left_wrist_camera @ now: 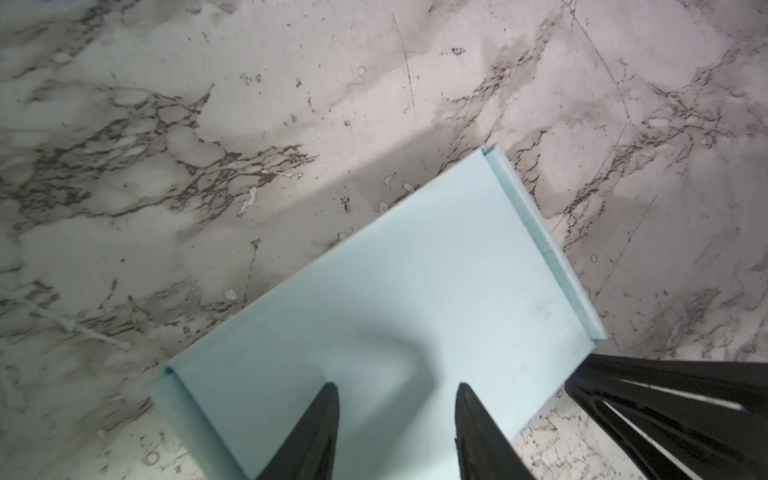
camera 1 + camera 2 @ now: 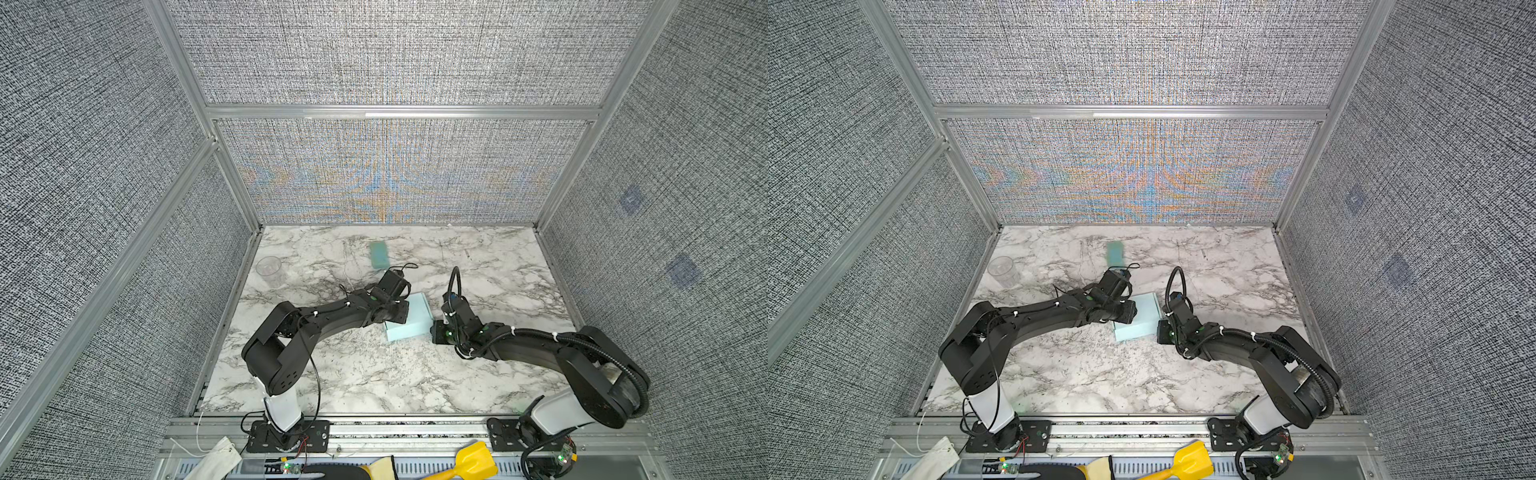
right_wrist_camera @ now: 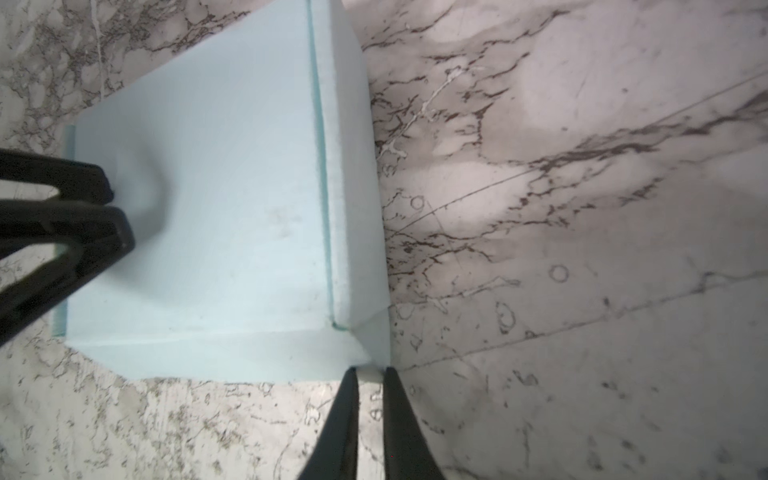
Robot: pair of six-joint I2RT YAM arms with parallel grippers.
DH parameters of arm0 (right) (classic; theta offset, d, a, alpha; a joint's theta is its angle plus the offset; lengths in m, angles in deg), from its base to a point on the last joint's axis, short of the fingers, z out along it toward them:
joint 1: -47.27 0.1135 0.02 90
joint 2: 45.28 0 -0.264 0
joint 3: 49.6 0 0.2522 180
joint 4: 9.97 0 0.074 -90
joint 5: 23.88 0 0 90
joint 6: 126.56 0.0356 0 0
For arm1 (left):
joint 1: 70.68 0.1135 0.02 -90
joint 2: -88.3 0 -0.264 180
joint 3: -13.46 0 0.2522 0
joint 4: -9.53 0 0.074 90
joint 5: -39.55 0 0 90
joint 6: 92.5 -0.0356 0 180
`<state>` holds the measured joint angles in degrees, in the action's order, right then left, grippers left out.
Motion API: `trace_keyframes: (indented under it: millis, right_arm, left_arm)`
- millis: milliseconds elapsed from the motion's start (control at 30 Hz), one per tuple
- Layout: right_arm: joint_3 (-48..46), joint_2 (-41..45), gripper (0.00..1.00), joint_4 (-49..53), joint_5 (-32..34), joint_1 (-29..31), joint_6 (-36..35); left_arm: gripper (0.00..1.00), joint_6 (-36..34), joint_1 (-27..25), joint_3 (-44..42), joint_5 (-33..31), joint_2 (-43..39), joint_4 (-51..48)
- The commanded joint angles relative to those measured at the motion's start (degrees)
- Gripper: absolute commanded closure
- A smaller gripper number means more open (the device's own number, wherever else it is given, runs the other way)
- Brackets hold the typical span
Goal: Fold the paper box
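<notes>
Pale-blue paper box (image 2: 411, 318), closed

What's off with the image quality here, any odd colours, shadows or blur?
In both top views the back wall shimmers with rainbow moiré, and the strip looks smeared. In the left wrist view the left gripper casts a soft curved shadow on the box. In the right wrist view the box looks grainy and soft, the table sharper.
</notes>
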<state>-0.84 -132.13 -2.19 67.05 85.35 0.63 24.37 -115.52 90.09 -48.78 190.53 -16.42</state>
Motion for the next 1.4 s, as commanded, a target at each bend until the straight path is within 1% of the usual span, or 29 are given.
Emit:
trace_keyframes:
  millis: [0,167,300,467,667,733,833,1100,1367]
  right_arm:
    - [0.0,-0.4,0.86,-2.0,-0.6,-0.3,-0.3]
    - [-0.7,2.3,0.86,-1.2,-0.4,-0.4,-0.5]
    - [-3.0,7.6,0.86,0.3,0.4,-0.3,0.2]
    - [-5.1,14.5,0.86,2.6,2.0,0.8,1.8]
    - [-5.8,18.9,0.86,5.2,4.9,2.7,4.7]
    - [-5.4,18.2,0.86,6.5,5.7,2.8,5.7]
    - [-4.4,15.8,0.86,7.7,5.9,2.7,6.8]
    - [-1.3,8.5,0.86,6.5,3.8,2.6,7.6]
    - [2.2,2.4,0.86,6.6,3.8,1.9,7.5]
  left_arm:
    - [0.52,0.0,0.0,-0.3,1.8,0.7,-3.5]
    - [0.52,0.0,0.0,-0.1,2.2,0.6,-3.7]
    - [0.52,-0.2,0.0,0.6,2.2,-0.2,-4.5]
    - [0.51,-1.1,0.0,3.3,1.9,-2.1,-6.0]
    - [0.49,-3.0,0.4,9.1,-2.9,-2.6,-10.4]
    - [0.49,-3.1,1.2,10.1,-4.0,-1.8,-11.4]
    - [0.49,-2.2,3.3,10.4,-3.6,-0.8,-11.9]
    - [0.49,-1.7,5.9,9.9,-5.7,1.4,-12.8]
    - [0.49,-2.7,7.5,9.3,-4.0,4.5,-11.9]
